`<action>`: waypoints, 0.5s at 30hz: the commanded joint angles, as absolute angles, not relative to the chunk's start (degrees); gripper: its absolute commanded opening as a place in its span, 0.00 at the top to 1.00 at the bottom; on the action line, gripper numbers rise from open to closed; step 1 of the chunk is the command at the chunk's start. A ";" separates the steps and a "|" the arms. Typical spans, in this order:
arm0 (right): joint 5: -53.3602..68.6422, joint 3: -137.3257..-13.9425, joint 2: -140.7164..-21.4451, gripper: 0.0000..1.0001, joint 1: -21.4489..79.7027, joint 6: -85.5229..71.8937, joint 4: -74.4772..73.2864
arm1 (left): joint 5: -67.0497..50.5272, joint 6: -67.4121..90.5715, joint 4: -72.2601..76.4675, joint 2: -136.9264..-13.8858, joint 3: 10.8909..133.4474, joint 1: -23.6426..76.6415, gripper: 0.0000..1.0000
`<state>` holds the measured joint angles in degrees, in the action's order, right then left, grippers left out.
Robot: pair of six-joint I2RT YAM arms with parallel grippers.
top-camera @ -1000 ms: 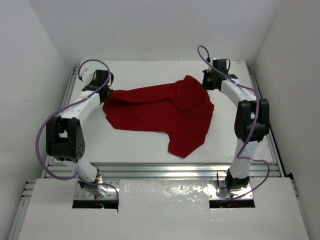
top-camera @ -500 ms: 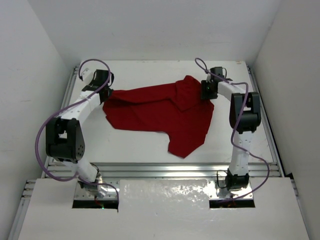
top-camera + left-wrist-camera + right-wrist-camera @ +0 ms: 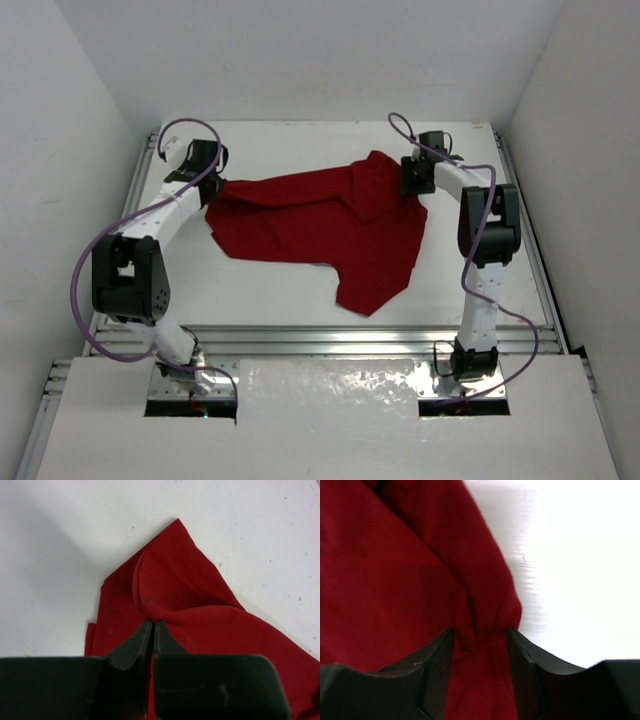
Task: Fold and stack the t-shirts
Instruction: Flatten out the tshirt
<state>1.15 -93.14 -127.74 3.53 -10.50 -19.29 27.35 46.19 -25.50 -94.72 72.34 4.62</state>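
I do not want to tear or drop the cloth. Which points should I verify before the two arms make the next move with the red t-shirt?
1. Grip of the left pincer on the t-shirt: ok, shut on fabric.
2. Place of the right pincer: ok, a fold lies between its jaws.
3. Right grip closed: not ok, jaws stand apart.
4. Number of layers in that fold: cannot tell.
5. Shirt flat: not ok, rumpled, one part lapped over.
6. Shirt wholly on the table: ok.

bare table (image 3: 280, 292) lay free in front of and behind the t-shirt (image 3: 300, 225); the left arm (image 3: 168, 212) and right arm (image 3: 490, 228) flanked its sides
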 commanded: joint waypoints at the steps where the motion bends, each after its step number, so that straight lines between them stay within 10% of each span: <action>1: -1.84 -91.94 -123.32 0.52 3.87 -10.55 -15.22 | 27.69 45.09 -23.29 -94.66 74.71 5.19 1.00; 15: -1.32 -91.66 -121.90 0.55 6.24 -9.14 -13.44 | 27.33 45.00 -22.59 -95.27 74.27 5.19 1.00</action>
